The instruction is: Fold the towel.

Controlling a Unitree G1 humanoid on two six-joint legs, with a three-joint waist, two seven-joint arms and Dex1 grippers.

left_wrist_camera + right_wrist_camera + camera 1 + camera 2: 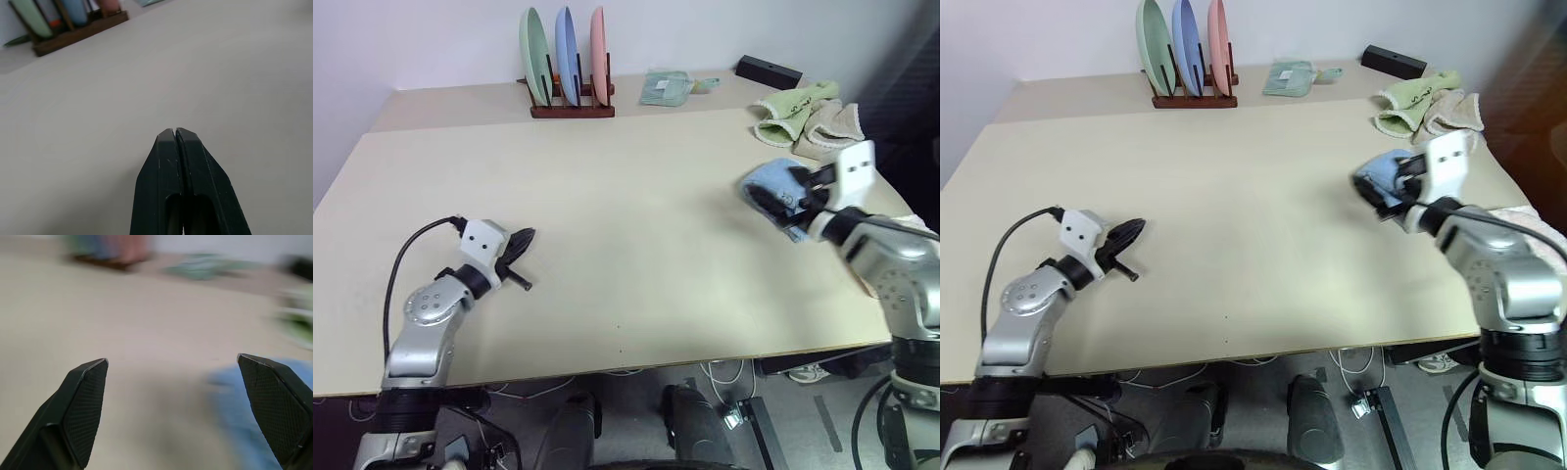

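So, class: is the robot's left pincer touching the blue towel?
Apart. The left eye view shows the left pincer on the table's left side, with a wide stretch of bare table between it and the towel on the right.

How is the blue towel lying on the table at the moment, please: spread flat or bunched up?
Bunched up. The blue towel sits as a small rumpled heap near the table's right edge, not flat.
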